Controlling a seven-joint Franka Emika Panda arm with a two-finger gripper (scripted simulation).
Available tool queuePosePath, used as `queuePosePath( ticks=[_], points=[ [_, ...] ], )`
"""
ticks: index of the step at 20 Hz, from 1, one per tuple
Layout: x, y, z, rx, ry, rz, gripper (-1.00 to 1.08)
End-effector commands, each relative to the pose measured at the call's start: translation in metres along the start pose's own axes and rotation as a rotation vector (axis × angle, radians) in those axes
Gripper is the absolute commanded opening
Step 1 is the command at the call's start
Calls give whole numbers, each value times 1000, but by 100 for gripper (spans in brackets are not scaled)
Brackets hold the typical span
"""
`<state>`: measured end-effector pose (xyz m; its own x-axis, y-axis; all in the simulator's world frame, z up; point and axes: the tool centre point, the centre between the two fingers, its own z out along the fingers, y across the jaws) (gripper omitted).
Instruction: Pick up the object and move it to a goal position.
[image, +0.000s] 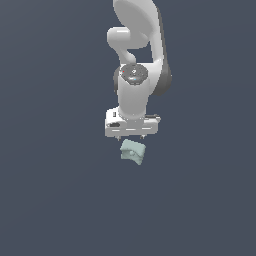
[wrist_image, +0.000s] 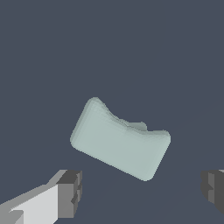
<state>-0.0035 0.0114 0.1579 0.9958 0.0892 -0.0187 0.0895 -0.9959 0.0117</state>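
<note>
In the exterior view, the object (image: 132, 152) was seen just below the gripper (image: 131, 136), on the dark surface (image: 50, 200). In the wrist view, the fingers (wrist_image: 69, 192) were spread wide, the object (wrist_image: 120, 140) lying untouched beyond them.

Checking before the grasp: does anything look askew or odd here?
Only one thing: the mint-green object lies turned at an angle to the line between the open jaws of the gripper, so they would not meet its sides squarely. It looks intact, and nothing else stands out.
</note>
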Motion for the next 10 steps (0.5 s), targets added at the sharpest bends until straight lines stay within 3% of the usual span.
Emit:
queuePosePath(
  ticks=[1,10],
  points=[
    [0,0,1,0,0,-27,100],
    [2,-1,5,-1,1,-198,100]
  ],
)
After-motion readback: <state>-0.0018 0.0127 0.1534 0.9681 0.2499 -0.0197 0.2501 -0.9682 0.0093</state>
